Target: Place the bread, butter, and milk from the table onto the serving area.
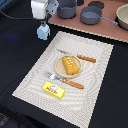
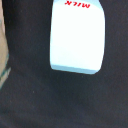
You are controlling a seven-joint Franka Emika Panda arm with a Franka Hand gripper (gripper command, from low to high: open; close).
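The milk (image 1: 43, 31), a pale blue and white carton, is over the black table (image 1: 20, 55), just off the far corner of the serving area (image 1: 95, 90) on the exterior view's left. It is in the upper middle of the wrist view (image 2: 77, 40), with red "MILK" lettering. My gripper (image 1: 43, 22) is directly above the carton, right at its top. Its fingers do not show clearly, so I cannot tell whether they grip it. The bread (image 1: 70, 65) lies on the round tan plate (image 1: 58, 69). The butter (image 1: 54, 90) lies flat on the placemat near its front edge.
A fork (image 1: 65, 81) and a knife (image 1: 82, 57) flank the plate. A reddish-brown board (image 1: 112, 30) at the back holds grey pots (image 1: 90, 15) and a bowl (image 1: 123, 17). A black cable (image 1: 15, 17) runs behind the arm.
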